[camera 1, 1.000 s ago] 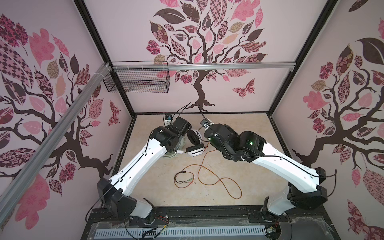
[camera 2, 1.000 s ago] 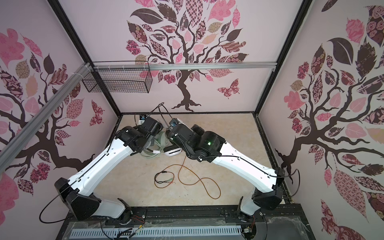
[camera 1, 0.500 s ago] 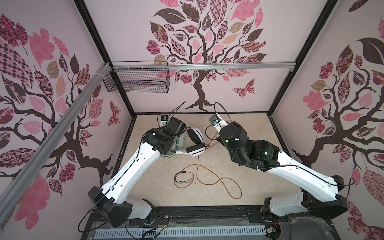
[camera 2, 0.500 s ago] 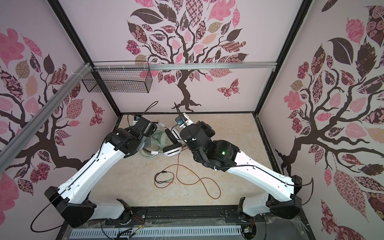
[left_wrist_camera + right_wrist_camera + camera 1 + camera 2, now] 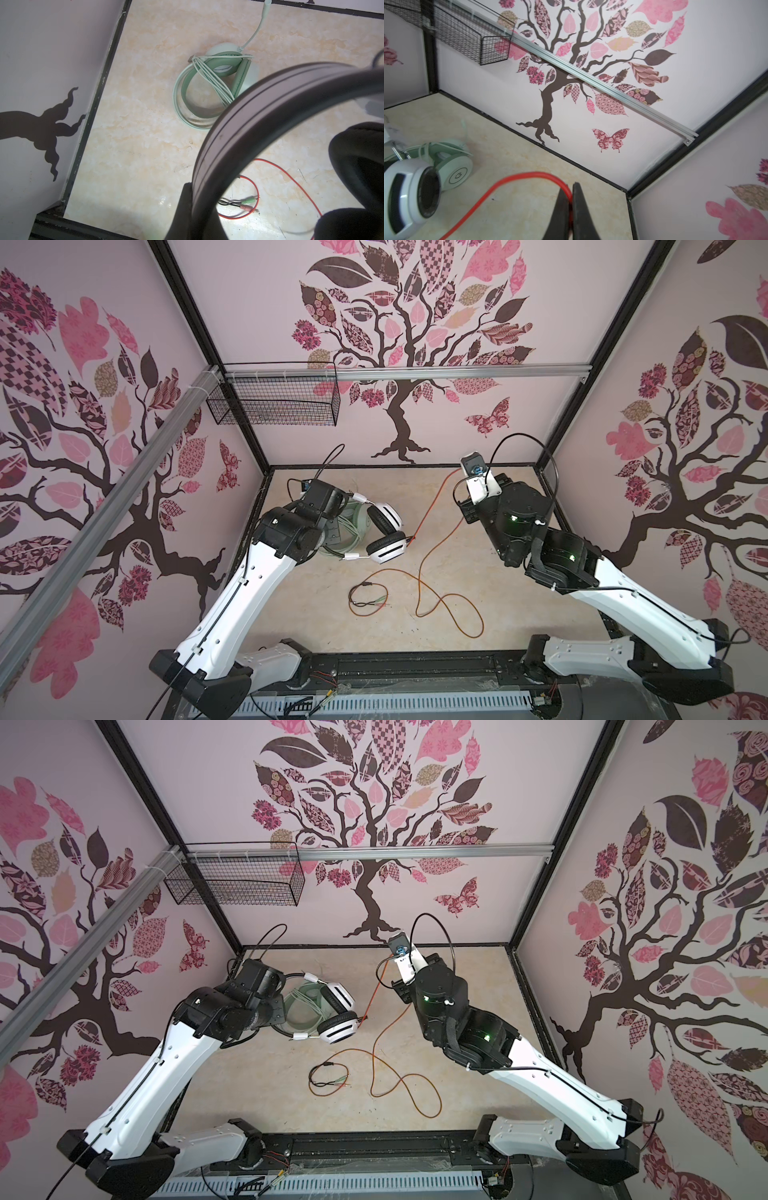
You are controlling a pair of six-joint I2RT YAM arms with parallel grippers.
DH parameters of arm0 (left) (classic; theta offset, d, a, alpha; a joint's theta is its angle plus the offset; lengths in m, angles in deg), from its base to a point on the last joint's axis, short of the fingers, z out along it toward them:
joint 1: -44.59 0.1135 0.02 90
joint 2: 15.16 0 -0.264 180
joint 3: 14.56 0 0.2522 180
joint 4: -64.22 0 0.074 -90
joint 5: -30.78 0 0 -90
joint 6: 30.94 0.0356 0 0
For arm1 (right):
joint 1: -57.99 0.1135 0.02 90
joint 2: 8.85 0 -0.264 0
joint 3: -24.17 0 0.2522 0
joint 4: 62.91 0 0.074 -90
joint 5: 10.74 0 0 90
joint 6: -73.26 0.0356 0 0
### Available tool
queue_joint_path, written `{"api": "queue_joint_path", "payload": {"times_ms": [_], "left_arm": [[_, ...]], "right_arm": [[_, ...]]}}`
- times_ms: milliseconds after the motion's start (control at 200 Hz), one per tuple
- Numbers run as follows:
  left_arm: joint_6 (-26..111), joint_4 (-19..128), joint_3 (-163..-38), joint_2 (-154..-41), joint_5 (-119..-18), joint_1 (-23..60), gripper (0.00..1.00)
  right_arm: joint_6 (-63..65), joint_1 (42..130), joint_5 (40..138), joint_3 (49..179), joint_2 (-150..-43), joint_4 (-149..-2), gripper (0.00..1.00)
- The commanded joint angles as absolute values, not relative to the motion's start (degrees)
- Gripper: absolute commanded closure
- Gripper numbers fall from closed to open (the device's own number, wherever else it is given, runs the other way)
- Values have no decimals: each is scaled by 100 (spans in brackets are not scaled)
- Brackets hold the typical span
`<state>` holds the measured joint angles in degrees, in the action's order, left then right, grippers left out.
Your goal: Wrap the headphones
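Now: white-and-black headset point(image 5: 386, 547), black band point(image 5: 249, 116) tight in left hand point(image 5: 193, 207), orange-red cable point(image 5: 517, 178) tight in right hand point(image 5: 570, 197).

Mostly left of centre, in both top views.
Upper headset point(image 5: 386, 549) over lower headset point(image 5: 358, 520); cable point(image 5: 418, 593) to their right, trailing down-frame; plugs point(image 5: 380, 605) below; basket point(image 5: 274, 404) upper left.

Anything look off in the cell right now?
Only the orange-red cable: it sprawls in loose loops over the table instead of sitting around the white-and-black headset, and one stretch is pinched in the right pincer. The mint-green headset lies with its cable already bundled. No damage or spill shows.
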<state>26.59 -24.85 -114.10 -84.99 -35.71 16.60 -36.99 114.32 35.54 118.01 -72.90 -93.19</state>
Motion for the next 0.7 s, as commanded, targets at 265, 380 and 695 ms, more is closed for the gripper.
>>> {"api": "queue_joint_path", "payload": {"times_ms": [265, 380, 695], "left_arm": [[2063, -1988, -12236, -8775, -4839, 2313, 100], [1886, -1931, -12410, -9007, -4945, 2318, 100], [1201, -1818, -12764, -9573, -5745, 2323, 100]], "right_arm": [[-3322, 11465, 5604, 10387, -5950, -9085, 100], [-3571, 11578, 5886, 10376, -5886, -9216, 100], [-3861, 12144, 5872, 11069, -6666, -10025, 100]]}}
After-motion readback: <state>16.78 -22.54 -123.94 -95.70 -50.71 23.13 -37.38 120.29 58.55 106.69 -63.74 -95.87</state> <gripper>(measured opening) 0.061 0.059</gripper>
